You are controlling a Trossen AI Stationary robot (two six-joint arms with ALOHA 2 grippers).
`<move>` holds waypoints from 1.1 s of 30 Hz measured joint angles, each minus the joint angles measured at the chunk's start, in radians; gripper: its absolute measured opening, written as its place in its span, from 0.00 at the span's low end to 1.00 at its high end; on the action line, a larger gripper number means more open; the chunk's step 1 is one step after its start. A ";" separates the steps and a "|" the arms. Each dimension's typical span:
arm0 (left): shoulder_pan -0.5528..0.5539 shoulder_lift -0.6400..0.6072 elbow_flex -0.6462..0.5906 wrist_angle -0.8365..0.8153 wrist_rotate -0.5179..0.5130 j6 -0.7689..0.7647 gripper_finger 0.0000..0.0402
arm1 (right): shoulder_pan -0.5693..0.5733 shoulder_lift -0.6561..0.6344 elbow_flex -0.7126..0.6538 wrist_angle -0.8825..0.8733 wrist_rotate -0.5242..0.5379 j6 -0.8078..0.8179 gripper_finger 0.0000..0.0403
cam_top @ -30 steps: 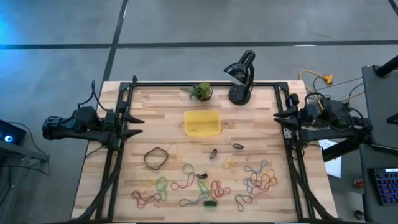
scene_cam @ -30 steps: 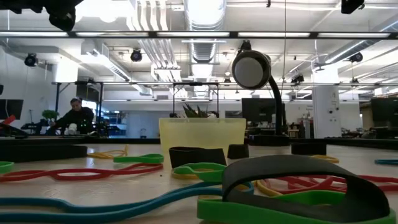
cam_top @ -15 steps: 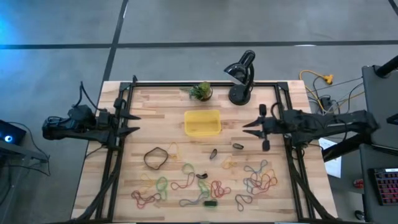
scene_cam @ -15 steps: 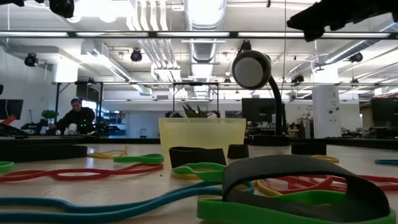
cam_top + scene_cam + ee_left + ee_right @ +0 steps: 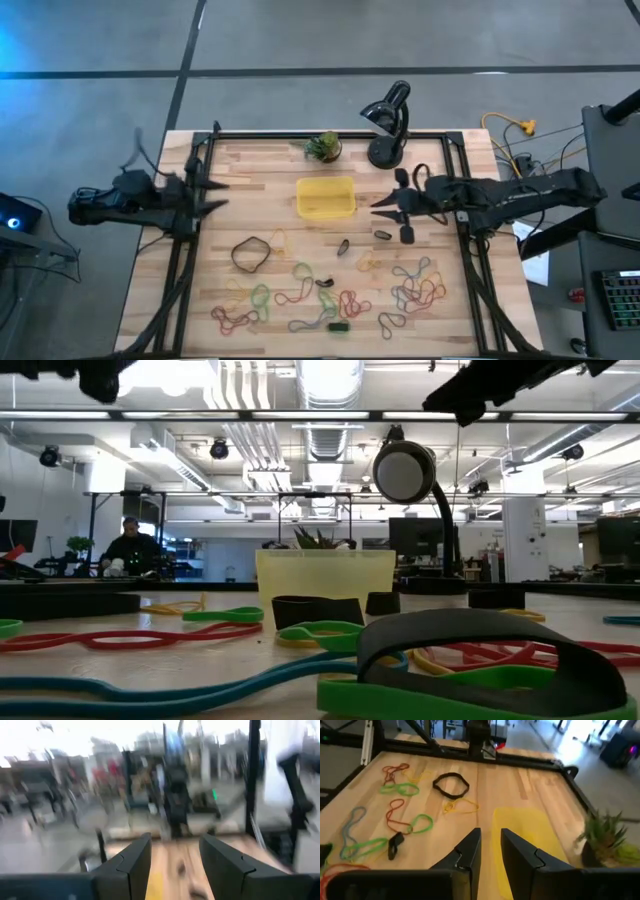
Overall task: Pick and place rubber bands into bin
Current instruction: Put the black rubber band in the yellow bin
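right gripper (image 5: 378, 205) centre-right, fingers narrowly apart, empty | left gripper (image 5: 215, 195) left edge, fingers spread | rubber bands (image 5: 330, 285) lower worktop | bin (image 5: 325, 197) centre | tip: descend onto one band, pinch low

No readable text, label or number shows anywhere.

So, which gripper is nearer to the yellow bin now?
The right gripper: it hangs just beside the bin, on its right. The left gripper waits at the table's left edge.
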 joint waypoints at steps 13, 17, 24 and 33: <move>-0.002 0.188 -0.193 0.247 0.188 -0.079 0.38 | 0.215 0.296 0.091 -0.311 0.364 0.167 0.17; -0.002 0.287 -0.248 0.377 0.205 -0.079 0.38 | 0.240 0.293 0.091 -0.304 0.367 0.195 0.17; -0.004 0.559 -0.175 0.277 0.203 -0.170 0.38 | 0.285 0.245 0.090 -0.312 0.366 0.191 0.17; -0.116 0.997 0.068 -0.027 -0.054 -0.235 0.38 | 0.310 0.241 0.082 -0.318 0.370 0.162 0.17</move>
